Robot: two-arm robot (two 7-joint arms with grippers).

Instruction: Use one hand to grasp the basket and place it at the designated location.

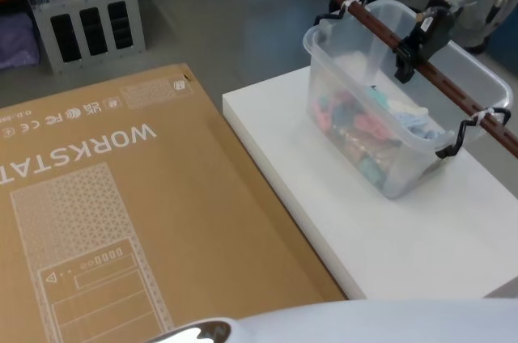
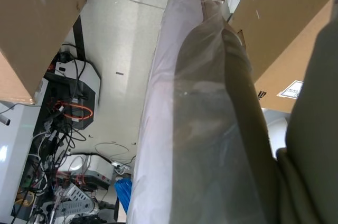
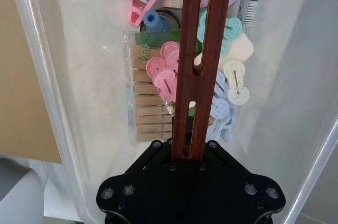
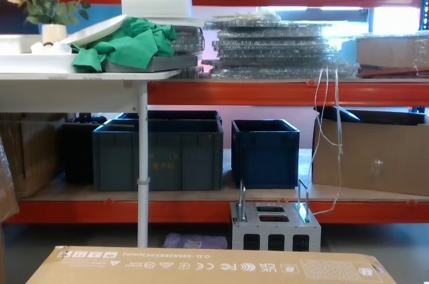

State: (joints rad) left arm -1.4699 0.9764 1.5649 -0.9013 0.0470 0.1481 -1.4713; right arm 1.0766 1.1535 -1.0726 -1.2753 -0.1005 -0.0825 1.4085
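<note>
The white platform (image 1: 388, 238) has free surface in front of the clear plastic basket (image 1: 388, 116). The cardboard box (image 1: 121, 213) touches its left edge and blocks that side.

Right gripper (image 1: 413, 48) at far right, fingers clamped on the brown handle (image 1: 441, 84).

Warehouse; orange racking (image 4: 268, 93); crates (image 4: 158, 152)
</note>
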